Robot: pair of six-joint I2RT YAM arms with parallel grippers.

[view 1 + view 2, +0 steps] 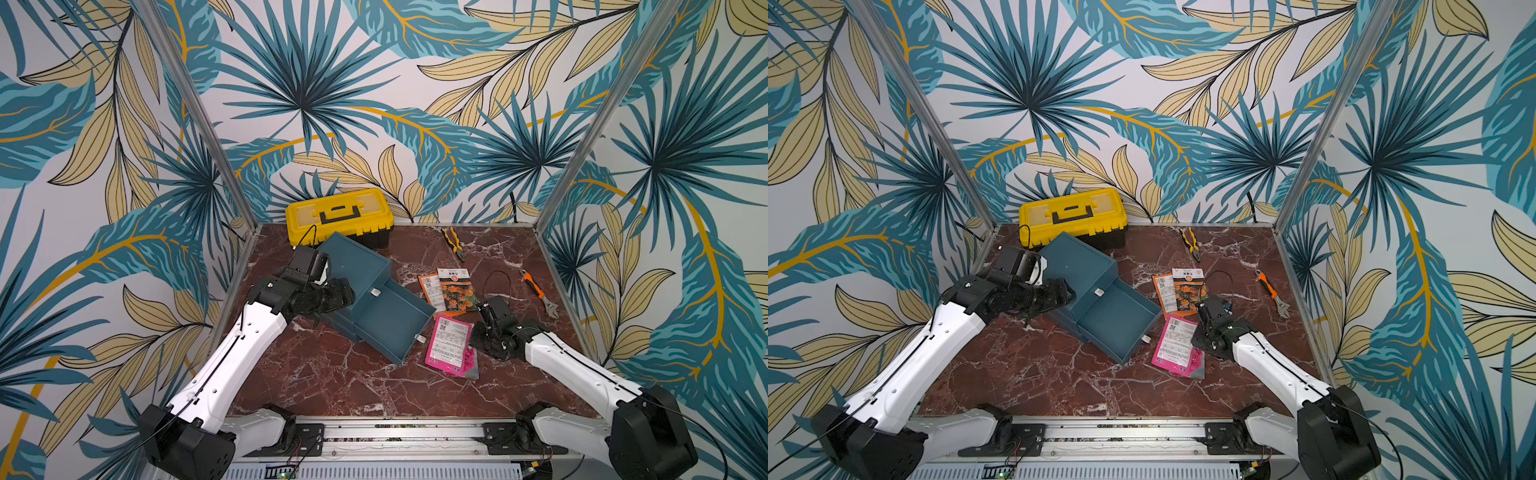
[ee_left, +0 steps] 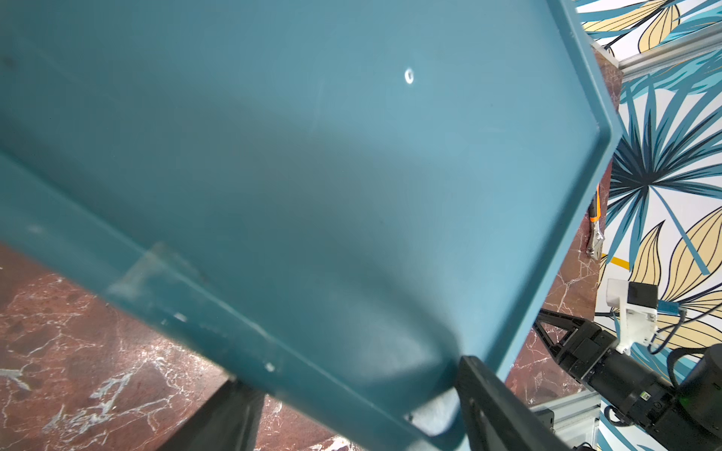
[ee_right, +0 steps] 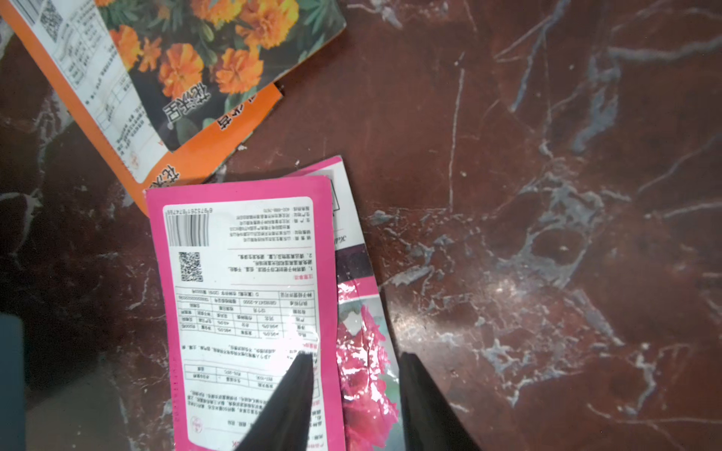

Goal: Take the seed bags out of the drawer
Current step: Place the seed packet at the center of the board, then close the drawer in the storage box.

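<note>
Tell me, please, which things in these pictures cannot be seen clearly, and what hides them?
- The upper drawer: it is closed, so its front hides any contents in both top views.
- Much of the table: the blue cabinet fills the left wrist view and hides it.
- The lower magenta bag: mostly covered by the upper magenta bag in the right wrist view.
- The rear orange bag: partly covered by the front orange bag.

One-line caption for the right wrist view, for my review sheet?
Right gripper open over two overlapping magenta seed bags on the marble table, orange bags beside.
</note>
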